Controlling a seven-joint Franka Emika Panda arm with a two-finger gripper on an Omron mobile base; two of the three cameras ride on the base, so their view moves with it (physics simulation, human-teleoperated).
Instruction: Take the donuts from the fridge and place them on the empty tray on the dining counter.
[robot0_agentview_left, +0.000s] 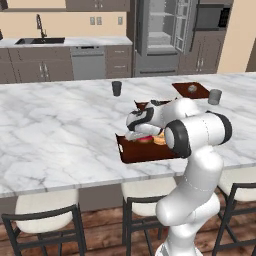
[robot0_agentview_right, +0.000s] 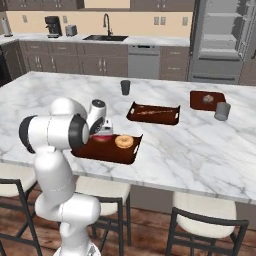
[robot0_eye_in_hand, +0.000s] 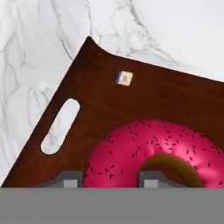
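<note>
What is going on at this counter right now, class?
The robot arm's pincer is closed on the rim of the pink-iced donut, holding it low over the dark brown tray at the near edge of the marble dining counter. The orange-tan glazed donut already lies on that tray beside it. In the background, the fridge stands with its doors open. A second tray sits farther back on the counter.

I see white-grey marble worktop (robot0_agentview_right: 200, 145) w/ 3 dark reddish-brown trays (robot0_agentview_right: 107, 150) (robot0_agentview_right: 152, 114) (robot0_agentview_right: 206, 100), dark cup (robot0_agentview_right: 125, 87), grey cup (robot0_agentview_right: 222, 111).
</note>
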